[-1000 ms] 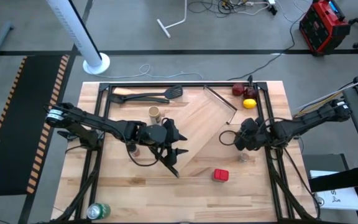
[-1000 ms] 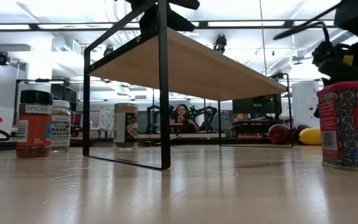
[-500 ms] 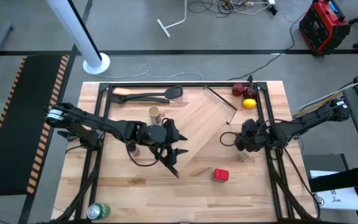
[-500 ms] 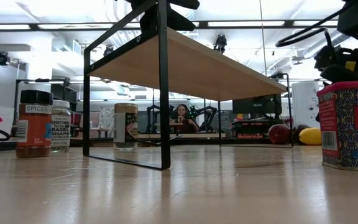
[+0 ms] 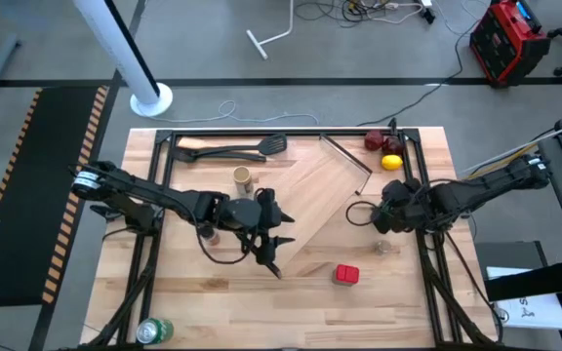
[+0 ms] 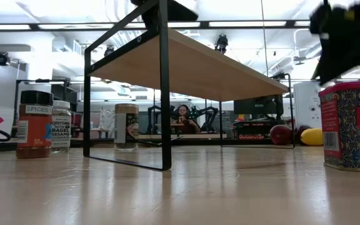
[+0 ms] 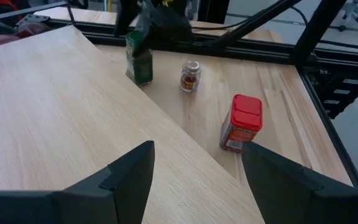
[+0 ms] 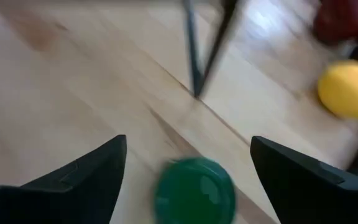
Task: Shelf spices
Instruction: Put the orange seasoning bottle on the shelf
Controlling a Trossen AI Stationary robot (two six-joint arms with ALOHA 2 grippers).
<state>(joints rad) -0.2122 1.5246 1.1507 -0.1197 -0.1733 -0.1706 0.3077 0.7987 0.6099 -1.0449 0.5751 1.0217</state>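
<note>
I am hovering my right gripper (image 8: 188,180) just above the green jar (image 8: 194,190), my fingers spread wide on either side of its green lid and not touching it. The jar is standing upright on the table (image 5: 301,288) just off the shelf's (image 5: 305,200) right-hand edge, with the small clear shaker (image 7: 190,76) near it and the red square tin (image 5: 346,274) farther toward the front. My left gripper (image 7: 194,180) is waiting over the shelf's left part, fingers apart, holding nothing. The jar with a tan lid is standing just behind it.
</note>
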